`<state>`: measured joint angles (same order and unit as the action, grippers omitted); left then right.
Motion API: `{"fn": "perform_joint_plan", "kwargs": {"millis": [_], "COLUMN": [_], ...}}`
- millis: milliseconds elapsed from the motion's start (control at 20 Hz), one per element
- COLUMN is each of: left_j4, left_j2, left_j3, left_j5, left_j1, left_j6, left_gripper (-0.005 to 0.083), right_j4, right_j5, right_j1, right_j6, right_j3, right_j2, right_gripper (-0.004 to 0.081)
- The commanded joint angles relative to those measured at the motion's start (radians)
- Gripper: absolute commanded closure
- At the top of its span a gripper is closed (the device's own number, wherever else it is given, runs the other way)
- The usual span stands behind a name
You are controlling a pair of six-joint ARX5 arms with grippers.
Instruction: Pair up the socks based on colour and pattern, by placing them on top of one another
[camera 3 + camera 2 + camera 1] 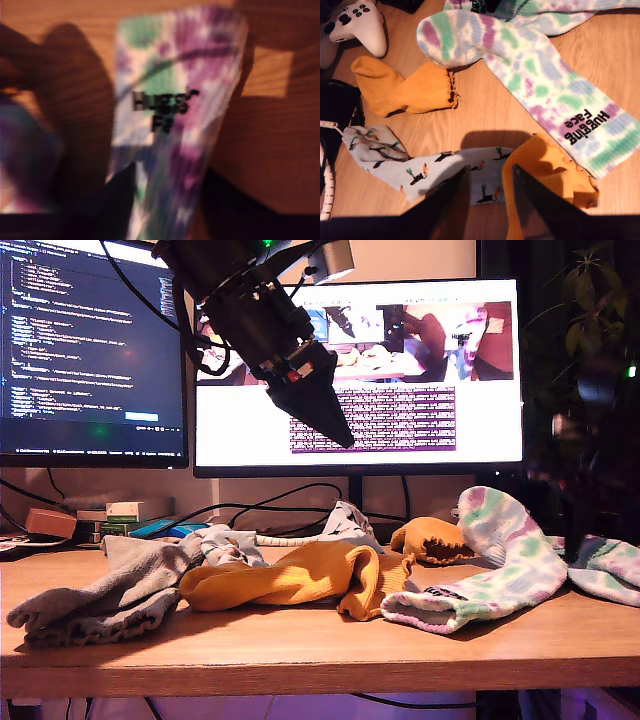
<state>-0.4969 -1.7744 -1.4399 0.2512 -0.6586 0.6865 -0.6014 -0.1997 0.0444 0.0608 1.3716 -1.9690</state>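
My first gripper has its jaws spread a moderate way with nothing between them; it hangs high over the desk and looks down at the pile, which I'd guess is a scouting pose for picking the next sock. My second gripper looks clamped on the cuff end of a pastel blotched sock, the fabric running right between its dark fingers, though that view is blurry, so I'd call it likely rather than certain. Nearest the desk's front edge in the exterior view lie the grey ribbed sock at that view's left, a mustard sock in the middle and another blotched fuzzy sock toward the right, all loose and unpaired, overlapping at the ends. Just behind them sit the second mustard sock, crumpled with its frilly cuff showing, and the pale sock with small carrot prints, partly tucked under the nearer mustard one. So the pairs are near each other but none is stacked yet. For writing: the blotched sock in the first wrist view reads "Hugging Face" in black on the cuff. Farther back there's a white game controller, then two monitors, whose text is too small to read.
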Motion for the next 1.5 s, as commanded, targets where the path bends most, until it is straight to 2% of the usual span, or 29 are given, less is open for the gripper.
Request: {"fn": "perform_joint_plan", "kwargs": {"millis": [0,150,500,650,750,900,950,1050,1100,1200,1300,1400,1450], "left_j4": [-0.005,-0.008,-0.001,0.021,0.085,0.209,0.232,0.264,0.288,0.340,0.378,0.398,0.399], "left_j2": [0.024,0.024,0.024,0.024,0.024,0.025,0.025,0.025,0.025,0.025,0.025,0.025,0.024], "left_j3": [-0.008,-0.008,-0.008,-0.008,-0.008,-0.018,-0.024,-0.032,-0.033,-0.033,-0.035,-0.035,-0.035], "left_j5": [0.001,0.001,0.002,0.003,0.003,0.024,0.063,0.172,0.222,0.303,0.387,0.494,0.555], "left_j1": [-0.001,-0.001,-0.001,-0.001,0.000,0.014,0.027,0.065,0.093,0.146,0.186,0.210,0.214], "left_j6": [-0.006,-0.007,-0.007,-0.008,-0.022,-0.174,-0.190,-0.326,-0.326,-0.517,-0.562,-0.666,-0.666], "left_gripper": [0.0546,0.0546,0.0546,0.0545,0.0535,0.0535,0.0535,0.0527,0.0490,0.0407,0.0391,0.0367,0.0352], "right_j4": [0.013,0.005,0.001,-0.002,-0.007,-0.040,-0.054,-0.076,-0.087,-0.122,-0.173,-0.206,-0.216], "right_j5": [-0.002,-0.009,-0.013,-0.082,-0.158,-0.257,-0.283,-0.354,-0.397,-0.495,-0.600,-0.668,-0.695], "right_j1": [0.002,0.002,-0.001,-0.018,-0.045,-0.089,-0.098,-0.109,-0.110,-0.110,-0.110,-0.110,-0.110], "right_j6": [0.019,0.021,0.018,0.006,-0.087,-0.230,-0.262,-0.311,-0.339,-0.399,-0.461,-0.492,-0.507], "right_j3": [-0.006,-0.006,-0.006,-0.006,-0.006,-0.006,-0.006,-0.006,-0.006,-0.006,-0.006,-0.006,-0.006], "right_j2": [-0.001,0.050,0.259,0.311,0.340,0.378,0.390,0.415,0.428,0.451,0.470,0.476,0.476], "right_gripper": [0.0774,0.0778,0.0780,0.0780,0.0780,0.0780,0.0780,0.0780,0.0780,0.0780,0.0780,0.0780,0.0780]}}
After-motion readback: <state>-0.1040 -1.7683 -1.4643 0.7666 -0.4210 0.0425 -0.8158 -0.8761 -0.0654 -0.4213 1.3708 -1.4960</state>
